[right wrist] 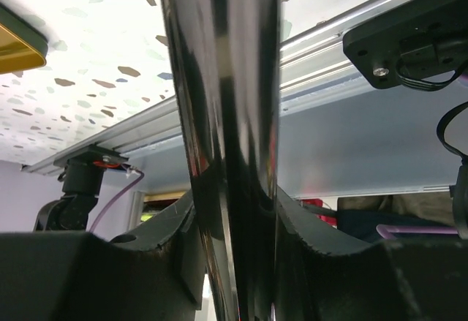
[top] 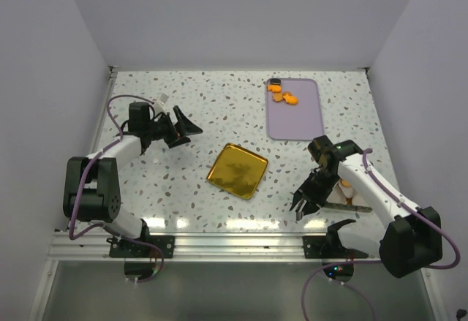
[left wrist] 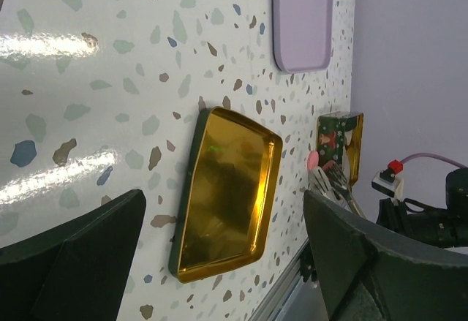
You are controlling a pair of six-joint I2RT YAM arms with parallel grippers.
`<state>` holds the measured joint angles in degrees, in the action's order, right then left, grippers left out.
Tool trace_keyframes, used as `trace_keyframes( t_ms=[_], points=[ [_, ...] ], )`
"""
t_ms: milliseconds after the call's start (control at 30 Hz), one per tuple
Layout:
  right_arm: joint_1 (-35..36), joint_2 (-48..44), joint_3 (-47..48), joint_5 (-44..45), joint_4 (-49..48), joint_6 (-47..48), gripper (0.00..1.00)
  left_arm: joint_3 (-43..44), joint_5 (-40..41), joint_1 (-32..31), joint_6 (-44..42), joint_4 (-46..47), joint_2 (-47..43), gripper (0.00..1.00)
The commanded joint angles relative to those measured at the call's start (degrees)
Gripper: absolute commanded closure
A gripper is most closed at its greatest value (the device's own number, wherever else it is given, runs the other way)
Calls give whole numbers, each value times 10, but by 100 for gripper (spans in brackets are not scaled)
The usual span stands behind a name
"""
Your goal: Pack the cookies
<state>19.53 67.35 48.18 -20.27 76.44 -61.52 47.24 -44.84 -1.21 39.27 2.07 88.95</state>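
Several orange cookies (top: 284, 96) and a black one (top: 276, 82) lie at the far end of a lilac tray (top: 296, 120). A pink cookie (left wrist: 313, 160) shows beside a metal utensil (left wrist: 330, 183) in the left wrist view. My right gripper (top: 300, 207) is shut on that shiny metal utensil (right wrist: 227, 116), held up near the table's front edge, in front of a patterned tin (left wrist: 342, 140). My left gripper (top: 184, 126) is open and empty at the left, its fingers (left wrist: 73, 262) pointing toward the gold tin lid (top: 237, 170).
The gold lid (left wrist: 227, 197) lies upside down mid-table. The lilac tray (left wrist: 303, 21) is at the back right. The tin (top: 344, 193) sits under the right arm. An aluminium rail (top: 234, 244) runs along the front edge. White walls enclose the table.
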Motion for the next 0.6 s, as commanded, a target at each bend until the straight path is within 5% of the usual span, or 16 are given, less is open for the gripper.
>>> trace_keyframes(
  t_ms=[0, 267, 567],
  points=[
    [-3, -1, -4, -6, 45, -14, 64, 6, -15, 6, -18, 15, -5, 6],
    [-4, 8, 2, -11, 28, -17, 52, 6, -14, 6, -17, 14, -6, 6],
    [-62, -24, -29, -49, -12, -36, 52, 7, -9, 7, -19, 9, -10, 6]
  ],
)
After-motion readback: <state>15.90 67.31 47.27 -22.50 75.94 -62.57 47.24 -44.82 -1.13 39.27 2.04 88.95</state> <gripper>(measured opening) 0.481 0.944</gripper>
